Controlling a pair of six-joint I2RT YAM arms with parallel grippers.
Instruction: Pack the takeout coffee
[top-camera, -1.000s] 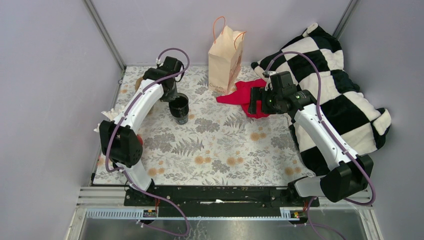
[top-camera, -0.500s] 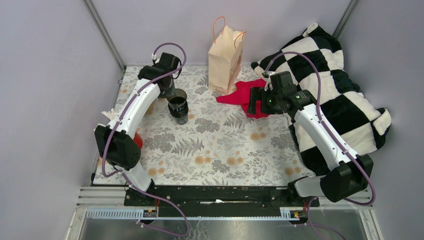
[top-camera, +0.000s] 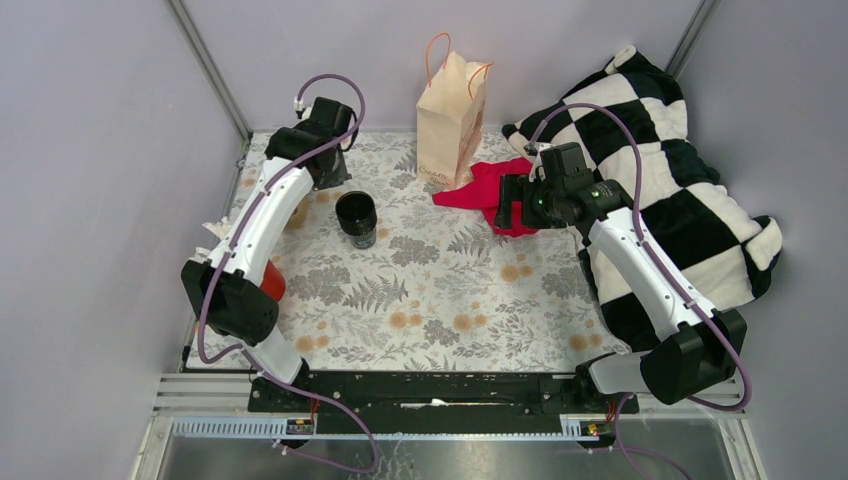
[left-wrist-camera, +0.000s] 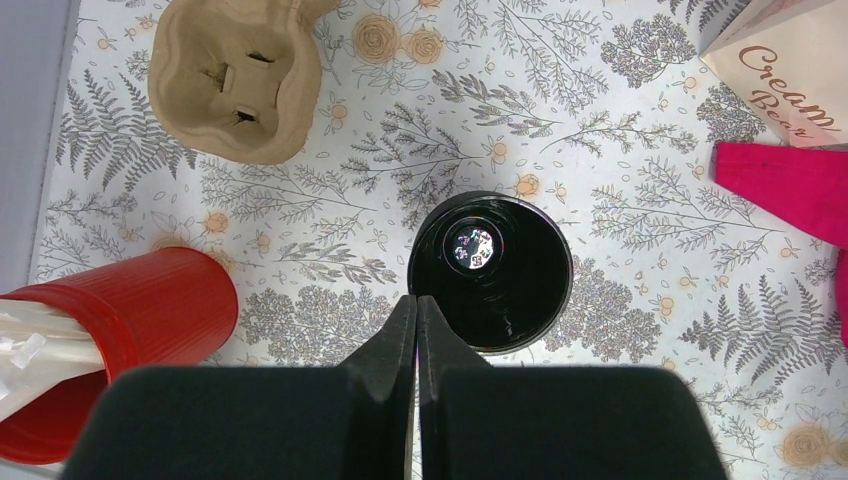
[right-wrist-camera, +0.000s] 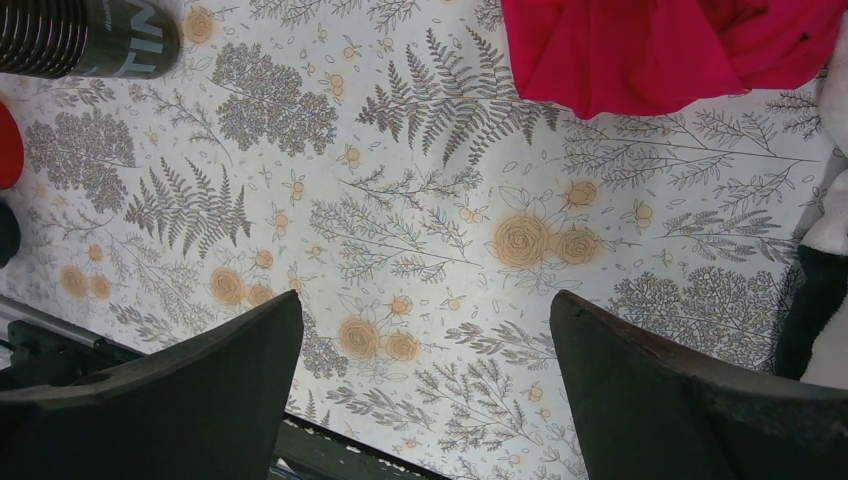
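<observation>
My left arm has risen a little since a second ago, when its fingers were already just behind the coffee cup; the cup has stayed where it was, and my right arm has not shifted at all. Starting at the left edge, the red cup (left-wrist-camera: 120, 330) of white straws lies near the wall, with the brown cardboard tray (left-wrist-camera: 235, 75) farther back on the floral counter (top-camera: 450, 290). The left gripper (left-wrist-camera: 416, 305) has its fingers pressed together with only a hairline between them, and they hold nothing. In the wrist view their tips point at the near rim of the takeout coffee (left-wrist-camera: 490, 270). From overhead the gripper is up and to the far left of the cup, not touching it. The coffee stands upright by itself on the counter, left of centre, well short of the paper bag (top-camera: 452, 115), which stands upright at the back wall. A red cloth (top-camera: 490, 190) lies just right of the bag's foot. The right gripper (right-wrist-camera: 425, 300) hovers over the counter beside that cloth, its fingers spread wide and empty. The black-and-white checkered blanket (top-camera: 680, 190) is heaped along the right side.
</observation>
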